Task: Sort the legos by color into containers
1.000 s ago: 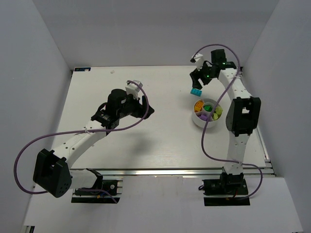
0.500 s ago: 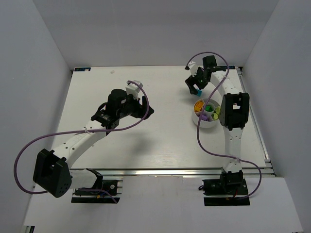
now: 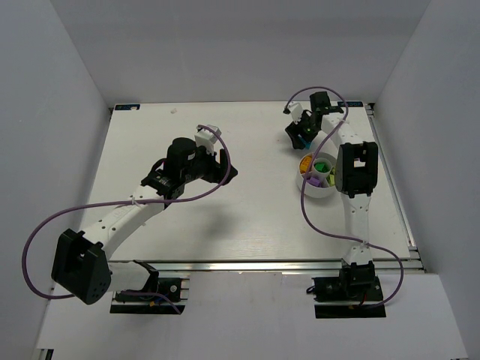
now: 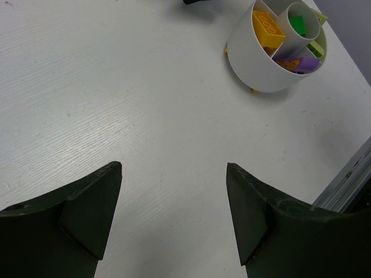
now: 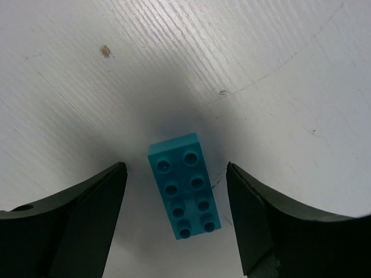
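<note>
A cyan lego lies studs up on the white table, between the fingers of my open right gripper, touching neither. In the top view the right gripper hangs low just behind the round white bowl and hides most of the brick. The bowl's compartments hold an orange lego, a green one, purple ones and two lime ones. My left gripper is open and empty over bare table, left of the bowl.
The table's right edge with a metal rail runs close to the bowl. White walls enclose the table on three sides. The right arm's purple cable loops over the table near the bowl.
My right gripper has moved left and down onto the cyan lego, which now sits between its open fingers. The left arm has not moved.
</note>
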Controlling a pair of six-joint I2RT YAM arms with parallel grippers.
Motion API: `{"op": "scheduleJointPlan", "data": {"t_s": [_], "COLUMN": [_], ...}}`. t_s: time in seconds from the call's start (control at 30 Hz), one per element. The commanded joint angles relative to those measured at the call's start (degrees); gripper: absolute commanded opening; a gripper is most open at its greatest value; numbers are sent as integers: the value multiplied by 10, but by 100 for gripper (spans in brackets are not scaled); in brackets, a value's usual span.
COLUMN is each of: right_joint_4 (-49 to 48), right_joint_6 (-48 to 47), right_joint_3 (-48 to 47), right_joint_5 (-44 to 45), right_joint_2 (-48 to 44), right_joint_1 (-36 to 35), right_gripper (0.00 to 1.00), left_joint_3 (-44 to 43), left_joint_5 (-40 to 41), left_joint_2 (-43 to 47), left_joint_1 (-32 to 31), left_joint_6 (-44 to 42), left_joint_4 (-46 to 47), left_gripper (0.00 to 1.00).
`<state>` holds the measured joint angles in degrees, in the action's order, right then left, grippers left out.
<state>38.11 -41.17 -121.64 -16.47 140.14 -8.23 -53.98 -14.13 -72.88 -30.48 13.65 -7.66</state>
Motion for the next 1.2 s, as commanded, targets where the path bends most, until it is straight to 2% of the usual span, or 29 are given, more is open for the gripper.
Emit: {"op": "scheduleJointPlan", "data": {"t_s": [0.0, 0.1, 0.13, 0.2, 0.23, 0.4, 0.47, 0.5, 0.53, 0.57, 0.63, 0.8, 1.0, 1.17], "right_joint_4": [6, 13, 18, 22, 22, 21, 8, -7, -25, -56, -67, 20, 41, 99], "right_joint_6": [-14, -22, -25, -28, -27, -17, 2, 12, 33, 41, 58, 70, 75, 52], "right_joint_3": [-23, -24, -25, -26, -26, -32, -26, -12, 19, 33, 47, 47, 177, 200], "right_joint_5": [-5, -9, -12, -14, -18, -41, -55, -62, -71, -74, -79, -81, -86, -120], "right_joint_2": [5, 11, 14, 14, 11, -25, -56, -101, -128, -176, -210, -253, -324, -337], "right_joint_1": [6, 6, 5, 6, 8, 12, 15, 15, 18, 20, 27, 52, 100, 130], "right_gripper": [74, 60, 48, 36, 24, 8, 6, 6, 0, 0, 0, 0, 0, 0], "left_joint_3": [-13, -13, -13, -13, -13, -13, -12, -12, -12, -11, -10, -10, -8, -8], "left_joint_5": [-2, 1, 2, 3, 3, 6, 9, 10, 10, 12, 14, 5, 1, -8], "left_joint_2": [3, 3, 3, 4, 5, 2, 3, 2, 3, 4, 5, 7, 13, 12], "left_joint_1": [2, 2, 2, 2, 2, 2, 2, 2, 2, 2, 2, 2, 2, 2], "left_joint_6": [-6, -9, -9, -9, -10, -13, -15, -16, -18, -18, -20, -18, -18, -17], "left_joint_4": [-3, -4, -5, -5, -7, -7, -6, -7, -7, -6, -5, -3, -1, 1], "left_gripper": [82, 82, 82, 82, 82, 82, 82, 82, 82, 82, 82, 82, 82, 82]}}
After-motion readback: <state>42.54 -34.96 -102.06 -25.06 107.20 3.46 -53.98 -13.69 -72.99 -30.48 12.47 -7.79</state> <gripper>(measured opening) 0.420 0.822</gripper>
